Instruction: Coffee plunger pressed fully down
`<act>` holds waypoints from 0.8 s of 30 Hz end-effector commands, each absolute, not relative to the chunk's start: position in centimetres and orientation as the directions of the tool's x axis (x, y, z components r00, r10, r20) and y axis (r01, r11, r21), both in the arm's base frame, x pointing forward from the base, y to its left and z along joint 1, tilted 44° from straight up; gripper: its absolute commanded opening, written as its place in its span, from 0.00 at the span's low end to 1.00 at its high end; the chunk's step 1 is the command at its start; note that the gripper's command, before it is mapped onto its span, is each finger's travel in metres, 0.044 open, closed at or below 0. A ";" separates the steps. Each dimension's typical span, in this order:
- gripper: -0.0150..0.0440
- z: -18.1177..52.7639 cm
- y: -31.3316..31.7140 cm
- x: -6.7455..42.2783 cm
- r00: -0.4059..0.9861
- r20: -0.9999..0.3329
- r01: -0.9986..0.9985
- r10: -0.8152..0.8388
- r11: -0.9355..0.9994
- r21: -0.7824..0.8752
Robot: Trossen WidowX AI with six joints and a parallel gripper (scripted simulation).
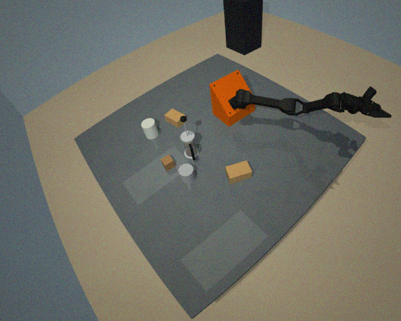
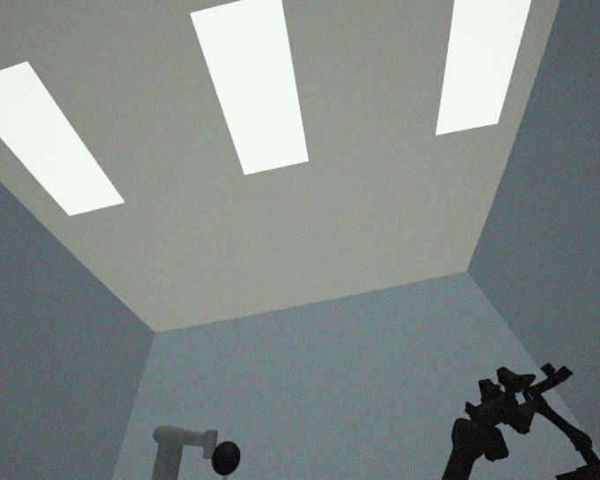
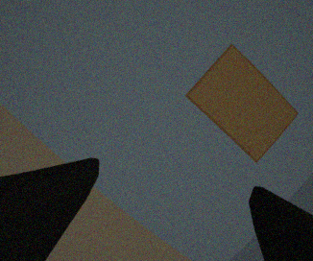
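Fingers stand wide apart and hold nothing. The gripper (image 1: pixel 378 111) hangs beyond the right edge of the grey surface (image 1: pixel 263 179), the arm (image 1: pixel 290 104) stretched out from its orange base (image 1: pixel 224 93). The coffee press (image 1: pixel 189 144) stands upright mid-surface, well apart from the gripper, plunger knob (image 1: pixel 183 119) raised. Counted: three tan blocks, two white cylinders.

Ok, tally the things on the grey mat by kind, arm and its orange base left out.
Tan blocks: 3
White cylinders: 2
Coffee press: 1
Total: 6
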State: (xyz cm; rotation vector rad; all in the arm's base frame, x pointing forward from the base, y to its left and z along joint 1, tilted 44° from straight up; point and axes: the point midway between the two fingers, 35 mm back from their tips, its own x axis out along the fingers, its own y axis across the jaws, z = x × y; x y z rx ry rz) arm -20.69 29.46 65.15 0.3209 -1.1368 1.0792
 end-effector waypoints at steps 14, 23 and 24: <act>1.00 69.2 21.4 -11.2 0.237 0.896 -0.729 0.376 0.678 -0.092; 1.00 70.2 16.0 -5.1 0.376 0.884 -0.643 0.276 0.765 0.035; 1.00 70.3 15.1 -4.2 0.392 0.884 -0.628 0.257 0.777 0.052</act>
